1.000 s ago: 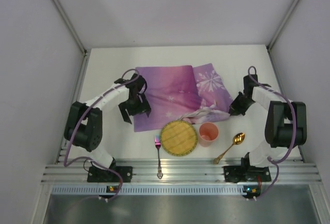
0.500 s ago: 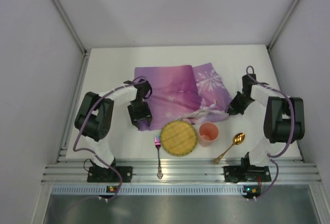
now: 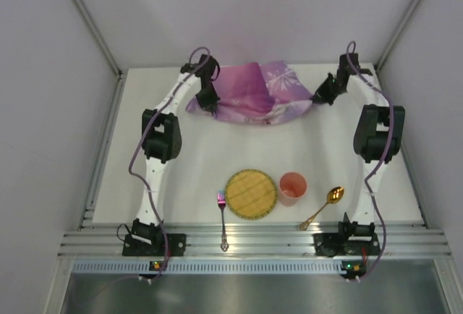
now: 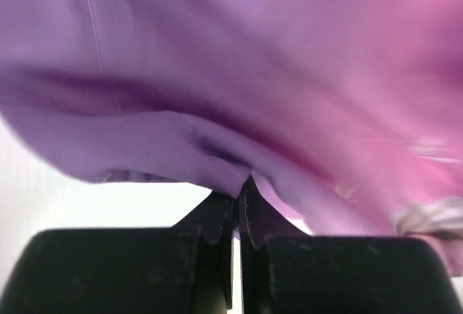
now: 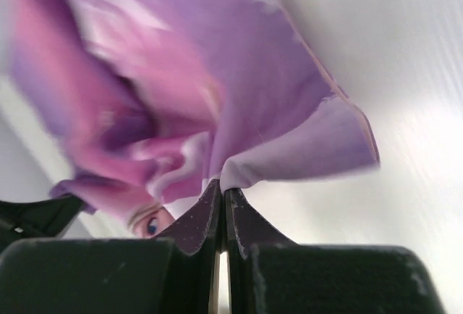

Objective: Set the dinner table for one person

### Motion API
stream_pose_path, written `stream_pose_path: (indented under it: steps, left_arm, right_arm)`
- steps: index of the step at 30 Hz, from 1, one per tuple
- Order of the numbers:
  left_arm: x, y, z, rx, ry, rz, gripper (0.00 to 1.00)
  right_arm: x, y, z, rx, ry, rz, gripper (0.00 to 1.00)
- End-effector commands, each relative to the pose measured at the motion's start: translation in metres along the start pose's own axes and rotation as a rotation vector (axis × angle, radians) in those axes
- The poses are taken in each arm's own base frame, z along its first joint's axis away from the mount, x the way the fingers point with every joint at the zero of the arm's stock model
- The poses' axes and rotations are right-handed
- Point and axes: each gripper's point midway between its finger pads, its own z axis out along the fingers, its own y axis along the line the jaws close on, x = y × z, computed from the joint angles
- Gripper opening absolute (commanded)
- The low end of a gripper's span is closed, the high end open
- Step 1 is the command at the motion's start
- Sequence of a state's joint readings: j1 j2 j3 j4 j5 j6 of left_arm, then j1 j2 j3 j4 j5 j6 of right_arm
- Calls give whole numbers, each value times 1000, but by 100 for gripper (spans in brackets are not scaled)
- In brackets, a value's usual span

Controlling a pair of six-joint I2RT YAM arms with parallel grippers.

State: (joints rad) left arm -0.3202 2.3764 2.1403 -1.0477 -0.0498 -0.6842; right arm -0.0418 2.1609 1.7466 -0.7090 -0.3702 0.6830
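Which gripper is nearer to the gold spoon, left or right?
Right. The right gripper, shut on the purple placemat, is almost straight beyond the gold spoon; the left gripper holds its other end, further left.

The placemat (image 3: 249, 97) is soft cloth, the dinner table (image 3: 202, 162) matt white, the spoon (image 3: 324, 205) glossy golden metal.

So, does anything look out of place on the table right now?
Yes: the purple placemat hangs bunched and sagging at the far side, pinched by the left gripper and right gripper, not flat under the yellow plate.
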Motion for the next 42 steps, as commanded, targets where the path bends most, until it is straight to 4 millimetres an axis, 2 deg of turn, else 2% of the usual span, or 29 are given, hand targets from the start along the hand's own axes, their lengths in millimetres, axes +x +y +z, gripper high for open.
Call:
stream_pose_path:
  steps: [1,2,3,4,5,6,7,8,9,10,11,12,14,15,17,18,21,22,23,26,31,34,35,36,37,38,39,40,42]
  left_arm:
    - [-92,-35,-85,179,-244,-57,0]
    - [-111,-45,-124,250,-341,-71,0]
    - [-119,-48,-148,290,-396,-75,0]
    - [-124,-46,-172,304,-459,-78,0]
    - [-138,-48,-255,423,-638,-93,0]
    - [-123,-34,-236,373,-609,-92,0]
    - [-122,-20,-254,353,-671,-106,0]
    - [-114,-6,-295,377,-745,-123,0]
    - [-102,8,-276,320,-716,-117,0]
    - [-94,16,-272,295,-714,-94,0]
    - [-84,24,-275,290,-712,-85,0]
    - [-66,35,-239,239,-638,-65,0]
    - [-40,46,-218,229,-569,-56,0]
    - [-20,54,-185,209,-508,-53,0]
    - [4,64,-159,198,-447,-53,0]
    - [26,78,-131,151,-382,-46,0]
    - [64,104,-85,64,-263,-27,0]
    - [73,110,-75,43,-231,-27,0]
    - [89,120,-60,11,-183,-22,0]
    - [111,134,-52,-20,-130,-39,0]
    - [120,146,-70,-23,-162,-60,0]
    - [123,153,-67,-50,-159,-46,0]
    - [119,154,-68,-63,-166,-45,0]
    - [120,157,-69,-82,-153,-47,2]
    - [119,158,-68,-99,-143,-45,11]
    - [113,154,-75,-94,-155,-48,36]
    - [113,154,-78,-97,-148,-52,63]
    - [110,152,-86,-84,-163,-57,98]
    - [100,145,-99,-50,-203,-69,98]
  right_arm:
    - [-67,129,-89,-337,-198,-117,0]
    - [-76,149,-117,-389,-253,-141,0]
    - [-87,176,-160,-458,-343,-191,0]
    - [-85,191,-208,-500,-429,-226,0]
    - [-83,196,-238,-511,-492,-263,0]
    - [-77,185,-242,-480,-512,-266,0]
    - [-62,184,-295,-478,-627,-290,0]
    - [-54,173,-300,-441,-646,-309,0]
    - [-39,142,-273,-351,-570,-275,0]
    - [-23,130,-281,-327,-582,-276,0]
    - [-12,114,-266,-293,-551,-272,0]
    - [7,75,-216,-223,-454,-237,0]
    - [31,44,-183,-194,-381,-215,0]
    - [52,8,-141,-145,-306,-186,0]
    - [74,-29,-109,-67,-231,-146,0]
    - [94,-53,-87,-40,-165,-129,0]
    - [125,-100,-56,73,-58,-102,0]
    - [131,-109,-51,95,-35,-101,0]
    - [135,-114,-49,104,-22,-109,0]
    - [148,-124,-54,123,2,-110,0]
    - [161,-109,-78,61,23,-151,0]
    - [167,-104,-94,53,37,-176,48]
    - [168,-103,-98,52,36,-186,90]
    - [167,-101,-106,59,34,-192,99]
    - [165,-98,-114,54,11,-217,100]
    - [165,-97,-122,63,9,-227,100]
    - [154,-90,-132,72,-38,-244,100]
    - [148,-85,-142,71,-78,-262,100]
    - [132,-73,-160,72,-159,-279,100]
